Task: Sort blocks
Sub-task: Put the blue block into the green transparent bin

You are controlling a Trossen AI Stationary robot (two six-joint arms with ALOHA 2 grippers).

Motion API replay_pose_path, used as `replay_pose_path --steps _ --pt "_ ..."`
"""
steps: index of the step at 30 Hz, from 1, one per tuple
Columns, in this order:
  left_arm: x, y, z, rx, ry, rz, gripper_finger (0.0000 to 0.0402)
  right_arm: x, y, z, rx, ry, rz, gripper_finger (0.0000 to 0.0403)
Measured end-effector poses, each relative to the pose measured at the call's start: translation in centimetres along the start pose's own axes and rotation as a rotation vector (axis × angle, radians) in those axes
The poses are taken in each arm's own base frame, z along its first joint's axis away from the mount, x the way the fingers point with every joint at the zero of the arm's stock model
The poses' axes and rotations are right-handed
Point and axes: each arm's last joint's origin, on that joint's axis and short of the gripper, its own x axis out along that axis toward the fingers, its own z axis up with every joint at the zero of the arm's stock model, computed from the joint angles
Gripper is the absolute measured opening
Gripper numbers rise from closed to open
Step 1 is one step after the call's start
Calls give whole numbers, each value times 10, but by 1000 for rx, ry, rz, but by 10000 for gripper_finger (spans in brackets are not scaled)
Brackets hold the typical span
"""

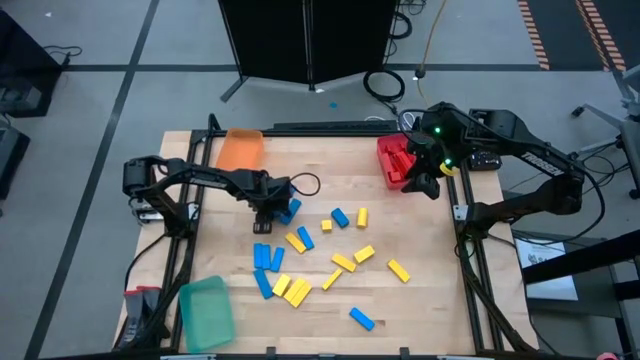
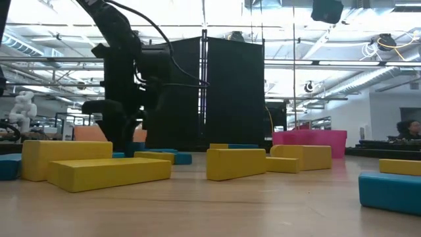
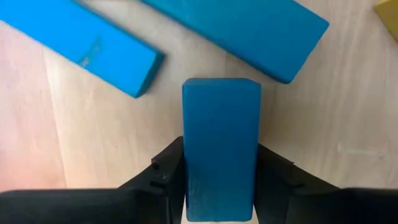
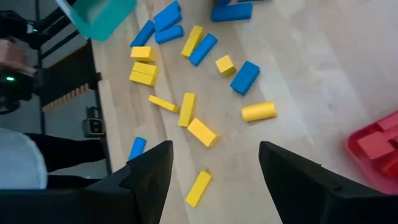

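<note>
Wooden worktop [image 1: 420, 300] carried scattered blue and yellow blocks [image 1: 300, 290] across its middle, seen from above; the left gripper [image 1: 268, 212] was down among them, and the right gripper [image 1: 428, 182] hung at the red tray [image 1: 388, 158] by the far right corner. At table height, yellow blocks lay nearest. Left wrist: fingers [image 3: 169, 165] clamped a blue block [image 3: 221, 146]. Right wrist: fingers [image 4: 155, 168] stood wide, empty.

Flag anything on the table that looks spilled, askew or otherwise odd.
Nothing looks damaged. The blue and yellow blocks lie scattered at all angles across the table's middle, unsorted. The green tray sits skewed at the near left corner. The left gripper has a blue block between its fingers.
</note>
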Motion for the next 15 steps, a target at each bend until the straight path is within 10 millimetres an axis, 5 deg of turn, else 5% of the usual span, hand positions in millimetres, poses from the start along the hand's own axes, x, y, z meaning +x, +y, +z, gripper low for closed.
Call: replay_pose_path --steps 8,15 --pt "-33 2 10 -154 -130 24 134 0 1 5 -59 -51 6 235" --pt "-111 -1 18 -293 -429 52 134 -2 4 16 -141 -163 28 235"
